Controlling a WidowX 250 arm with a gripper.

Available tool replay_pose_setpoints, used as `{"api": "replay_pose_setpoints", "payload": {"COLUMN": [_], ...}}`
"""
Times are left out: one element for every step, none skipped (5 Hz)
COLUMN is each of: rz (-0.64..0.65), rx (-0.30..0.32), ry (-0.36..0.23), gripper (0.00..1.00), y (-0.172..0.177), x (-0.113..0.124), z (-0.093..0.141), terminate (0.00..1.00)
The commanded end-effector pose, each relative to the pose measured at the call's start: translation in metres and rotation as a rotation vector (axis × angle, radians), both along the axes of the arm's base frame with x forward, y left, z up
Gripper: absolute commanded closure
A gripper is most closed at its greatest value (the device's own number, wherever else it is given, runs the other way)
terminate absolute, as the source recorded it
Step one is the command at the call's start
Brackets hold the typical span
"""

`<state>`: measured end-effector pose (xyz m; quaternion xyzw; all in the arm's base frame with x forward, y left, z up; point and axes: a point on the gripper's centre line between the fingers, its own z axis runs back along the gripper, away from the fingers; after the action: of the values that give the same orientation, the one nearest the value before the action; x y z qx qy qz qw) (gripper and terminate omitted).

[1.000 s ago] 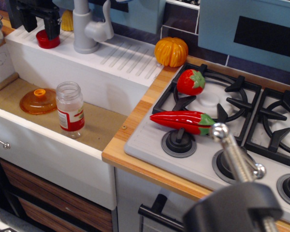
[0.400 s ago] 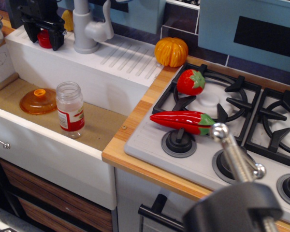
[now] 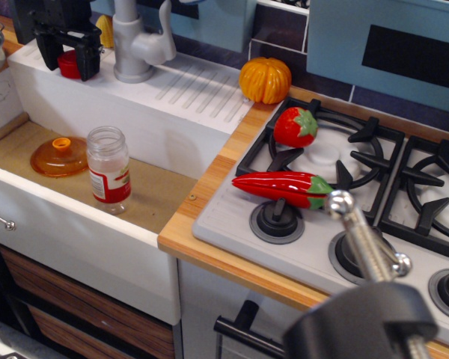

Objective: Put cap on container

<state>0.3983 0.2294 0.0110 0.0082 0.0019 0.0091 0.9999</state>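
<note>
Gripper: the black gripper (image 3: 69, 61) is seen at the back-left ledge of the sink (image 3: 176, 112), its fingers set down on either side of the cap (image 3: 69, 64).
Jaw state: whether the cap is clamped cannot be told.
Cap: red, partly hidden between the fingers, beside the grey faucet (image 3: 132, 41).
Container: the glass jar (image 3: 108, 166) is stood upright and uncapped in the sink basin, next to the orange lid (image 3: 58, 156).

the gripper (image 3: 69, 54) is matte black, blocky and angular, with two thick square-edged fingers (image 3: 87, 61) hanging from a wider black housing above them. that housing runs out of the frame's top edge. the surfaces look like dull plastic; any screws or markings are too dark to make out.
</note>
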Motion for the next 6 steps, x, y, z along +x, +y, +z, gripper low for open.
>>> {"api": "replay_pose_setpoints", "payload": {"rz": [0.025, 0.047, 0.061, 0.089, 0.095, 0.090], "rx": [0.031, 0.024, -0.006, -0.028, -0.041, -0.043], "ry": [-0.052, -0.044, -0.022, -0.002, -0.014, -0.036], "gripper": [1.00, 1.00, 1.00, 1.00, 1.00, 1.00], "y": [-0.024, -0.047, -0.069, -0.095, -0.102, -0.103], "x": [-0.030, -0.054, -0.066, -0.073, -0.076, -0.077], "z": [0.069, 0.065, 0.063, 0.059, 0.048, 0.039], "terminate": [0.00, 0.00, 0.00, 0.00, 0.00, 0.00]}}
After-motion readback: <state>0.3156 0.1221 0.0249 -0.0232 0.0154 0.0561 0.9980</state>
